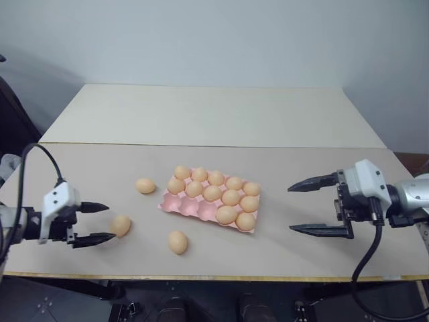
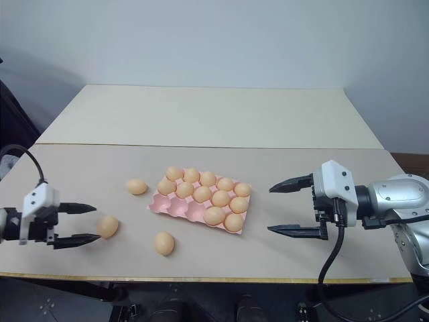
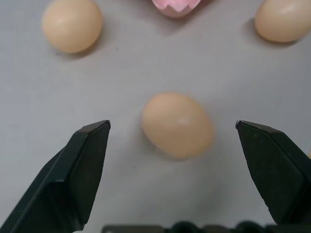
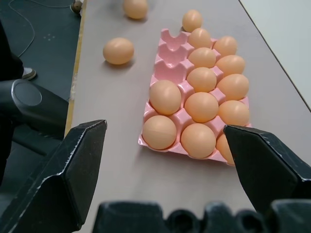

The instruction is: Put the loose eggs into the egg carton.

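Note:
The pink egg carton (image 1: 175,202) lies mid-table and holds several tan eggs; three cups on its near-left side are bare. Three loose eggs rest on the table to its left: one (image 1: 145,186) near the carton's far-left corner, one (image 1: 177,242) close to the front edge, and one (image 1: 121,225) just past the tips of my left gripper (image 1: 110,221). That gripper is open, and in the left wrist view this egg (image 3: 177,125) sits between and slightly beyond the fingers (image 3: 82,165), untouched. My right gripper (image 1: 290,209) hangs open and empty to the right of the carton, pointing at it.
The table's front edge (image 1: 214,276) runs close below the nearest loose egg. A second, paler table (image 1: 214,114) adjoins at the back, with a wall behind it. Black cables loop from both wrists.

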Action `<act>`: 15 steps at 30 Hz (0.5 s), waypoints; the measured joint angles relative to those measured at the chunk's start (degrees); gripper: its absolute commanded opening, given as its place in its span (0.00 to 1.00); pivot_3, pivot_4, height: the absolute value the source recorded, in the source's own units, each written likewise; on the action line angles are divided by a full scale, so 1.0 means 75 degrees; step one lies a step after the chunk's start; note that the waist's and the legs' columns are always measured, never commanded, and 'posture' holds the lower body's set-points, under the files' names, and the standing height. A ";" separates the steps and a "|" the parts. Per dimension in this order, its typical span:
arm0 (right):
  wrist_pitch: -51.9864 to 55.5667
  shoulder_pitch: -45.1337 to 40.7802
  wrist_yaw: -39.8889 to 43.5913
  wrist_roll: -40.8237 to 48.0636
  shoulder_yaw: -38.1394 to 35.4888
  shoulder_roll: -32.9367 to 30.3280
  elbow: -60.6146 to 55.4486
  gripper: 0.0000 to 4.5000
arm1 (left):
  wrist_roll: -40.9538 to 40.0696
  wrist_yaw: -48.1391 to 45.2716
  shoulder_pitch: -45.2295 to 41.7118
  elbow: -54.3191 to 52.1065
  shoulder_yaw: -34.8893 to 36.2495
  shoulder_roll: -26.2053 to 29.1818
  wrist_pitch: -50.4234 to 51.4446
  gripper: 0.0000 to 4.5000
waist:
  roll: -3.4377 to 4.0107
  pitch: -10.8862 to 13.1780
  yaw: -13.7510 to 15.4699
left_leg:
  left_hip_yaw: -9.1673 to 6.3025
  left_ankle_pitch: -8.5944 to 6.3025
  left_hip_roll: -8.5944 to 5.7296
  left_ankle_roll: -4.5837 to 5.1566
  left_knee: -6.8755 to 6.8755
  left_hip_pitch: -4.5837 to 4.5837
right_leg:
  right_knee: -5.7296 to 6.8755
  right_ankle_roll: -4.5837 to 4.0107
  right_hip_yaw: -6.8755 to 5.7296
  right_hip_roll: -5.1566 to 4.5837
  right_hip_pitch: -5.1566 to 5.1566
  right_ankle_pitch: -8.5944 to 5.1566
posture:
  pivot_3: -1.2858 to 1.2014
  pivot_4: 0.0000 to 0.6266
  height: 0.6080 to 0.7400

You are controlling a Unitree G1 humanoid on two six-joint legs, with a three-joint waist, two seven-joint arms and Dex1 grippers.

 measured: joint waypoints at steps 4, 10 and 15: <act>0.0001 0.0012 -0.0039 0.0080 -0.0005 -0.0023 -0.0015 1.00 | 0.0216 0.0355 -0.0193 0.0001 -0.0512 -0.0315 0.0013 0.96 | -0.0001 0.0000 0.0001 | -0.0001 0.0000 0.0000 0.0000 0.0001 0.0004 | 0.0003 0.0000 0.0000 0.0000 0.0003 0.0000 | 0.52 0.24 1.00; 0.0019 0.0013 -0.0092 0.0150 -0.0109 -0.0140 -0.0096 1.00 | 0.0724 0.0852 -0.0445 0.0177 -0.0864 -0.0434 -0.0189 0.56 | -0.0001 -0.0001 -0.0011 | -0.0001 0.0000 -0.0001 0.0000 0.0001 0.0002 | 0.0002 0.0000 0.0001 0.0000 0.0003 0.0001 | 0.52 0.24 1.00; 0.0025 0.0010 -0.0229 0.0165 -0.0182 -0.0141 -0.0109 1.00 | 0.0722 0.0720 -0.0477 0.0187 -0.0870 -0.0429 -0.0193 0.50 | -0.0001 -0.0001 -0.0022 | -0.0001 0.0000 -0.0001 0.0000 0.0001 0.0003 | 0.0003 0.0000 0.0001 0.0000 0.0003 0.0000 | 0.52 0.24 1.00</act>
